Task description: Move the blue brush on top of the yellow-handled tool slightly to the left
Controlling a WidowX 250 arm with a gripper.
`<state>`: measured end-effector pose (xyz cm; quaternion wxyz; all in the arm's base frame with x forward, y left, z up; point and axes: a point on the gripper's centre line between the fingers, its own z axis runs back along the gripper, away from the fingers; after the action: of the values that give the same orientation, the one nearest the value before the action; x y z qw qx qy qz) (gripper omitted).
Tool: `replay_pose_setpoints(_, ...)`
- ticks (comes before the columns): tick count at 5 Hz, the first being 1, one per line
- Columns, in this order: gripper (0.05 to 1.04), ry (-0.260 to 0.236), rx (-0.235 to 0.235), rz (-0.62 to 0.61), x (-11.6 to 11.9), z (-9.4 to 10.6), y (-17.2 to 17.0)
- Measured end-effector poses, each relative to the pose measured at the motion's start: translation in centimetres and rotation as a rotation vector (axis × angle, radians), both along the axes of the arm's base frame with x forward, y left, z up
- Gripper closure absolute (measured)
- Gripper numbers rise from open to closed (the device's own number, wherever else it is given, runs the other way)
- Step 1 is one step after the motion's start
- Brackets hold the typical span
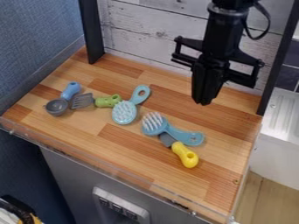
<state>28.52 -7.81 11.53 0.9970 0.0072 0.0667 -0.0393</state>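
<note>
Black gripper [203, 103] is hanging over the back right part of the bench [125, 144], fingers together, holding nothing; arm is being cut off by the top edge of the view. Nearest thing, a blue brush [154, 124] with pale bristles, is lying right of bench centre. Its handle is hiding part of the yellow-handled tool [186, 155], so tool type is staying hard to make out. Farther left, a light-blue hairbrush [124, 112] is lying bristles up, just beside the green handle of a grey spatula [82, 101]. A grey scoop [57, 107] with a blue handle is sitting near the left edge; contact with spatula unclear. Switch panel [121, 209] is showing below the front edge, bottom cut off, markings too small to read. Black posts [92, 30] are standing at the back corners.
</note>
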Motion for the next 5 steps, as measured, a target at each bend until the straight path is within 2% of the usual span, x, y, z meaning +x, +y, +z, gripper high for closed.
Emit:
replay_pose_setpoints(1,1.028,-0.005,-0.009,-0.05,0.7,0.6,1.6)
replay_pose_setpoints(2,1.028,-0.034,-0.018,-0.036,1.8,1.2,4.9)
replay_pose_setpoints(5,1.028,-0.032,-0.017,0.184,4.0,0.0,14.6)
